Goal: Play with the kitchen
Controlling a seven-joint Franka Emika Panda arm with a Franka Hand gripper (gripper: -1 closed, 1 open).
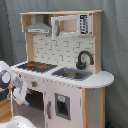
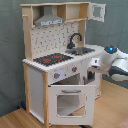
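A large white and light-wood toy kitchen (image 1: 65, 75) fills the centre of the frame in both exterior views, standing against a grey curtain (image 1: 115, 50). In the first exterior view the black hob (image 1: 36, 66) with its red rings sits at centre left of the worktop, the sink (image 1: 72, 74) at centre and the black faucet (image 1: 84, 59) just behind it; a grey hood (image 1: 38, 26) hangs at upper left and a microwave-style cabinet (image 1: 71, 24) at top centre, over a white patterned back panel (image 1: 57, 50). In the second exterior view the windowed oven door (image 2: 69, 102) hangs open toward the lower centre of the frame, with two knobs (image 2: 65, 72) on the front panel above it and the wooden floor (image 2: 20, 119) at lower left. The white Franka arm (image 2: 114, 64) reaches in from the right edge of the second exterior view, its gripper (image 2: 90, 76) low beside the open oven compartment; in the first exterior view the arm (image 1: 12, 85) appears at the lower left edge, close to the kitchen's front. Whether the gripper is released or clenched cannot be told from either view
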